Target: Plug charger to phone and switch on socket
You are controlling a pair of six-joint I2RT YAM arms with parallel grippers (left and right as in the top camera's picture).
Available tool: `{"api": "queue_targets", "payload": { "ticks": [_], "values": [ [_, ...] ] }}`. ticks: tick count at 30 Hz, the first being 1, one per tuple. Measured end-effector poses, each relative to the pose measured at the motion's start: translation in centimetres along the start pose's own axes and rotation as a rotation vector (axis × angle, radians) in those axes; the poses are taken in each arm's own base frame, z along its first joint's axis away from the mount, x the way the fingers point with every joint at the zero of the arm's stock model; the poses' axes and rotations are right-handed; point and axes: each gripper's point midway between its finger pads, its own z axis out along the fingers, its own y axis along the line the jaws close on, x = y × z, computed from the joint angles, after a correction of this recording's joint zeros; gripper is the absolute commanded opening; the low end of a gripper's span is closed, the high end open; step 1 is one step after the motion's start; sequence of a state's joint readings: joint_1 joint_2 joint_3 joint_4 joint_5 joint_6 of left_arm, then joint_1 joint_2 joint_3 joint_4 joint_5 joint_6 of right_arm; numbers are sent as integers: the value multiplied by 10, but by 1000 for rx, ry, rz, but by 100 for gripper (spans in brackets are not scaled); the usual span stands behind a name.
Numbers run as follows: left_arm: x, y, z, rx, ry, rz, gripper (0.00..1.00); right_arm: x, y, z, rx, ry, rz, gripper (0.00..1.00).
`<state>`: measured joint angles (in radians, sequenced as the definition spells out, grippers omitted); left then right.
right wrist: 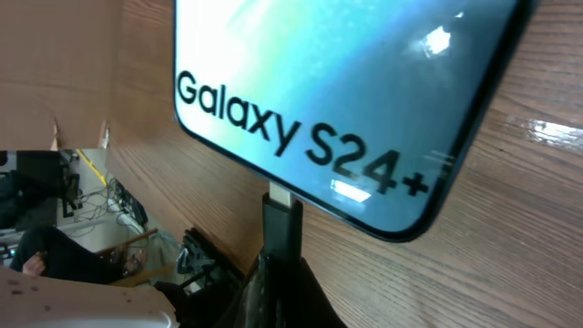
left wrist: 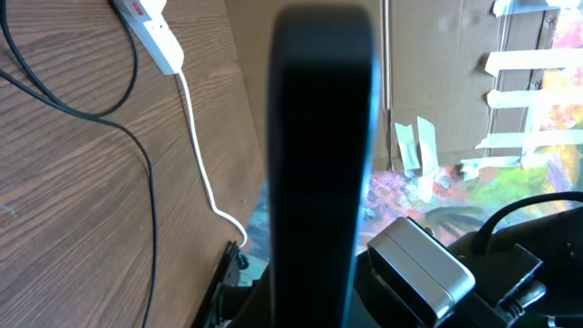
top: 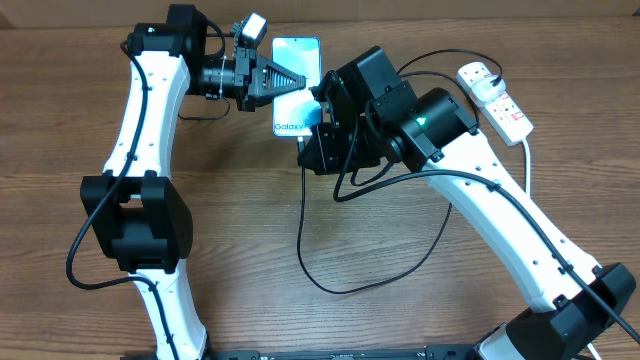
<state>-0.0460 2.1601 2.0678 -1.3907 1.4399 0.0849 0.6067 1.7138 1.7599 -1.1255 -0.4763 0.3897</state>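
Brown wood-grain table (top: 250, 230), cardboard wall (left wrist: 437, 55) behind it, white tape strips (left wrist: 533, 62) on the cardboard

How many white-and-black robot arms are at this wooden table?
2. The left arm reaches in from the left to the lit blue-teal smartphone; the right arm comes from the right to its lower end. None seems hidden.

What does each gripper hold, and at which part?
Left gripper grips the phone at its long edge; right gripper holds the charger at its plug tip.
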Motion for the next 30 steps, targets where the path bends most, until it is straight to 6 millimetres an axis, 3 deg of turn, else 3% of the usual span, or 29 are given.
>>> {"api": "queue_targets", "payload": {
  "ticks": [30],
  "values": [
    [0,-3,0,19,-2,3,4,0,3,0,-15,0,-2,4]
  ]
}}
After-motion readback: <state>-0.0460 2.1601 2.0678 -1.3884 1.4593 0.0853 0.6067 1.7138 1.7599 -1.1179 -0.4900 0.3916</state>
